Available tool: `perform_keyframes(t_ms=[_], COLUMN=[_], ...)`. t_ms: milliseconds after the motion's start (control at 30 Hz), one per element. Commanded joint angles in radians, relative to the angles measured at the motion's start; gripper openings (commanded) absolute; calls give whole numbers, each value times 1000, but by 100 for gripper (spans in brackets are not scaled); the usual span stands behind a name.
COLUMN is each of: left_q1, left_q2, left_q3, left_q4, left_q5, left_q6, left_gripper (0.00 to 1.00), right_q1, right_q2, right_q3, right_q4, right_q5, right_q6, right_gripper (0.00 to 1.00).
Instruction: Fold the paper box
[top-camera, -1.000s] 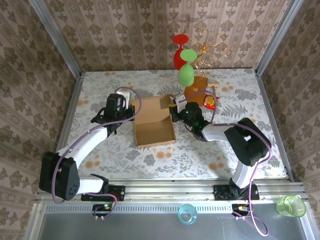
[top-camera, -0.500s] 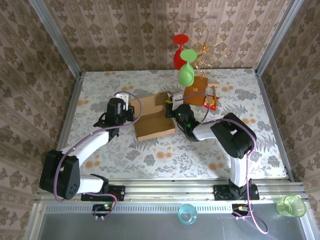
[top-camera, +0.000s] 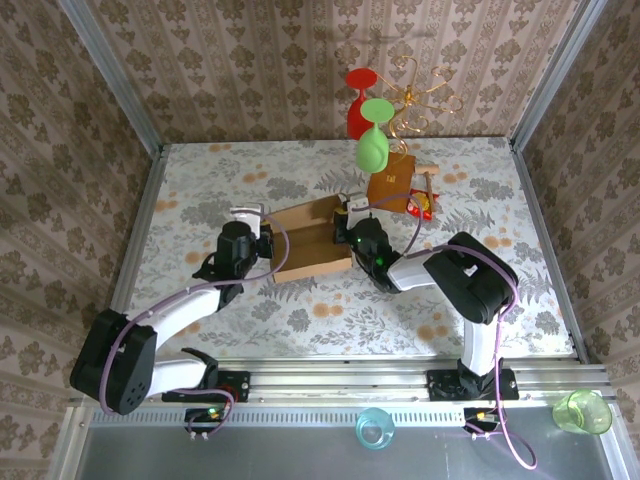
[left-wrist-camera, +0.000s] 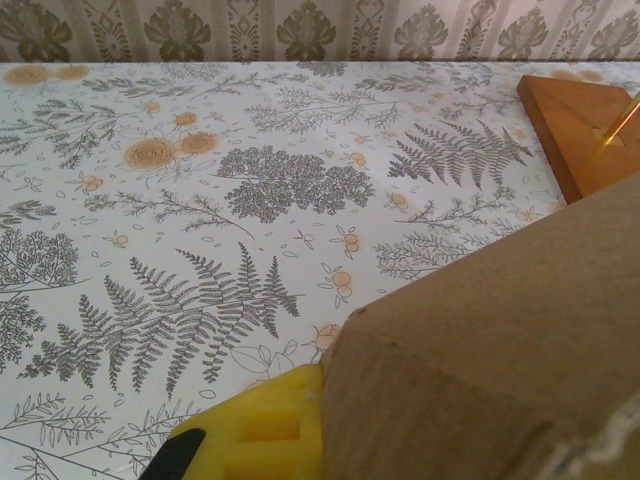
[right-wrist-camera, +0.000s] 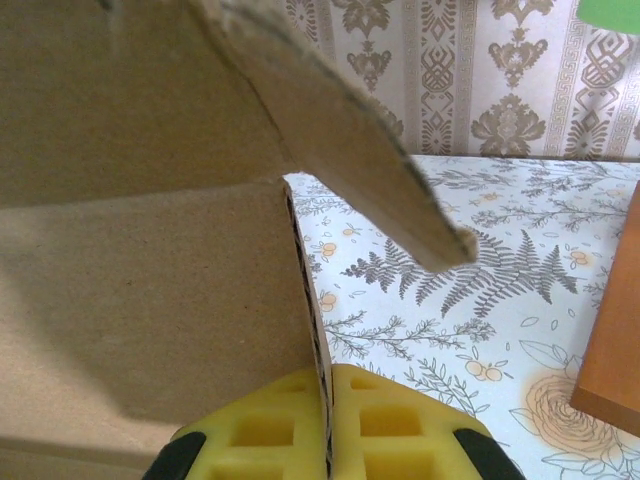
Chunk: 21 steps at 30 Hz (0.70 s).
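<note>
The paper box, light-brown corrugated cardboard, sits mid-table with its back lid tipped up behind the open tray. My left gripper is at the box's left side. In the left wrist view one yellow finger presses against the cardboard, which hides the other finger. My right gripper is at the right side, and its two yellow pads are shut on the thin edge of the box's side wall. A loose flap hangs above it.
A smaller orange-brown box stands just behind the right gripper, also in the wrist views. A gold stand with red and green glasses rises at the back. Cups sit on the near shelf.
The box's lid was already standing up at the back and has tipped forward. Both grippers stayed almost in place.
</note>
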<state>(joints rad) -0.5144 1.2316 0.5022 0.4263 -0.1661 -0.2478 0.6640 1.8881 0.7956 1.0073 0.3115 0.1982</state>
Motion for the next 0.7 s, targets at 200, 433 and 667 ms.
perform_keyframes(t_ms=[200, 433, 667], left_q1=[-79, -69, -38], left_q2=[-25, -29, -12], left_q3=[-27, 90, 125], left_q4=[125, -46, -73], left_q5=[7, -2, 28], left_q6=[-87, -141, -149], left_gripper=[0, 0, 0], right_q1=[67, 76, 77], right_q2=[-11, -10, -21], right_q3=[-44, -17, 7], right_q4=[-10, -39, -61], right_q5=[4, 32, 60], right_q6=[46, 46, 32], right_gripper=[4, 3, 0])
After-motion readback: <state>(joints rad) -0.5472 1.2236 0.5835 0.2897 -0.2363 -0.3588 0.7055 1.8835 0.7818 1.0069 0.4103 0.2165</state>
